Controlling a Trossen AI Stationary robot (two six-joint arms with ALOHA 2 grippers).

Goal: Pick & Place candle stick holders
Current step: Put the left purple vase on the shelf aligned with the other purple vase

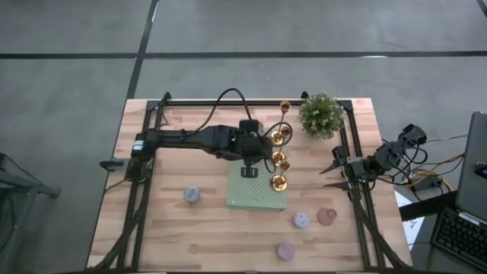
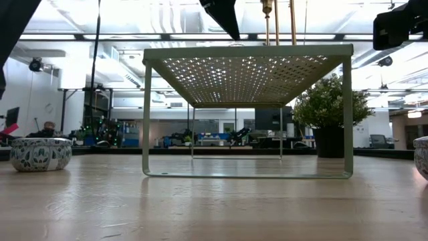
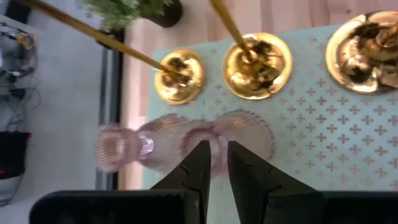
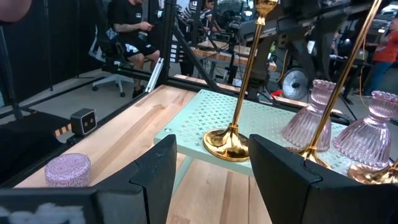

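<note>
Three gold holders point(image 1: 279, 160) stand on the pale green mat point(image 1: 255, 199), and their bases show in the left wrist view point(image 3: 256, 61). Two pink ribbed glass holders also stand on the mat point(image 4: 314, 118) point(image 4: 373, 134). My left gripper point(image 1: 249, 172) points down over one of them point(image 3: 244, 134), its fingers nearly closed at the holder's top. The other pink glass holder point(image 3: 134, 147) stands beside it. My right gripper point(image 1: 332, 170) waits open and empty at the table's right side. Small round holders lie on the wood: blue-grey point(image 1: 192, 195), lavender point(image 1: 301, 220), pink point(image 1: 327, 216) and another lavender one point(image 1: 285, 250). My left gripper comes from above, pointing down, with its two fingers point(image 3: 200, 163) close together at the upper end point(image 3: 217, 147) of a pink glass holder. The fingers hide how they meet the glass. The holder's ribbed foot point(image 3: 252, 132) rests on the mat, upright.
The mat is a raised perforated shelf on thin legs point(image 2: 247, 70). A potted green plant point(image 1: 320, 114) stands at the far right. Black frame rails point(image 1: 144, 152) run along the table's sides. People sit in the room beyond the table point(image 4: 134, 31).
</note>
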